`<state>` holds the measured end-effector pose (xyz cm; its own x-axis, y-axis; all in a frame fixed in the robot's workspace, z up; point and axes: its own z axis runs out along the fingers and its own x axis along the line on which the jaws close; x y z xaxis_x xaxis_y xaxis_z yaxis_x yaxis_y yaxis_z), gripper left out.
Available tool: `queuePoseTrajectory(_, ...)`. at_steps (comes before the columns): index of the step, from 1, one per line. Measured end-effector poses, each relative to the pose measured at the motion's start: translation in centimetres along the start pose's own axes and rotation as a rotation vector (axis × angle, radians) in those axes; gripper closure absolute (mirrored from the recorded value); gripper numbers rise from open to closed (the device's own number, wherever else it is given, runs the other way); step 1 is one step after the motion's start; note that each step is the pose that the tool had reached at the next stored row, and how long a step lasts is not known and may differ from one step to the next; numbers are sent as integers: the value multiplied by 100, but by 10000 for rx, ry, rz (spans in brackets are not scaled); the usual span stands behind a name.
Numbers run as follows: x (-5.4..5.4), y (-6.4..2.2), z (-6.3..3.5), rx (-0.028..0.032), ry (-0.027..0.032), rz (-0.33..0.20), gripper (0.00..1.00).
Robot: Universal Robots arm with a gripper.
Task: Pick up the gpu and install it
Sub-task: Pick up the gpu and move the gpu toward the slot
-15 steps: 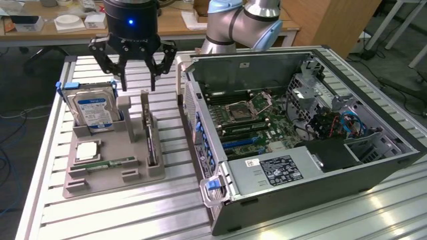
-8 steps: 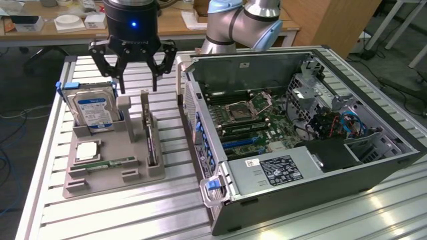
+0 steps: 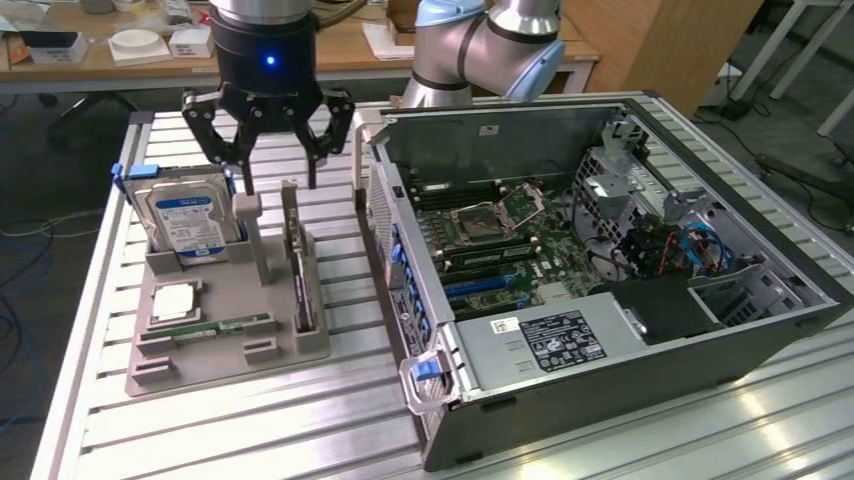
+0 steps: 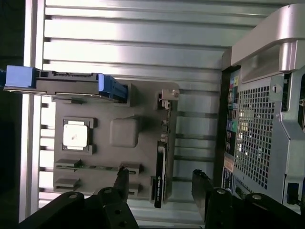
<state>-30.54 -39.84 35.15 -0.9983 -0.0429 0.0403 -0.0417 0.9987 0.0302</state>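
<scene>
Bright overhead light, glare on the aluminium table, soft shadows

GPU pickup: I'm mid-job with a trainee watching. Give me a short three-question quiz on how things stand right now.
1. True or false: the gpu stands on edge in the grey tray, outside the computer case.
2. Which part stands upright in the tray, on the exterior view's left of the gpu? A) a fan B) the hard drive C) a power supply
3. In one word: are the fingers of the gripper open or shut?
Key: 1 true. 2 B. 3 open: the gripper hangs above the gpu with one finger to each side of it, holding nothing.
</scene>
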Motion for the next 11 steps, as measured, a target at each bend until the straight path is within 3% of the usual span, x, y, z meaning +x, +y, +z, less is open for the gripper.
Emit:
queuePoseTrajectory(1, 4, 0, 8, 25, -47, -2, 35)
queuePoseTrajectory(3, 17, 2, 20, 86, -213, -4, 35)
queuePoseTrajectory(5, 38, 3, 36, 103, -358, 0, 35)
queuePoseTrajectory(6, 38, 3, 48, 103, -391, 36, 35)
queuePoseTrajectory(11, 39, -3, 102, 96, -404, 432, 35)
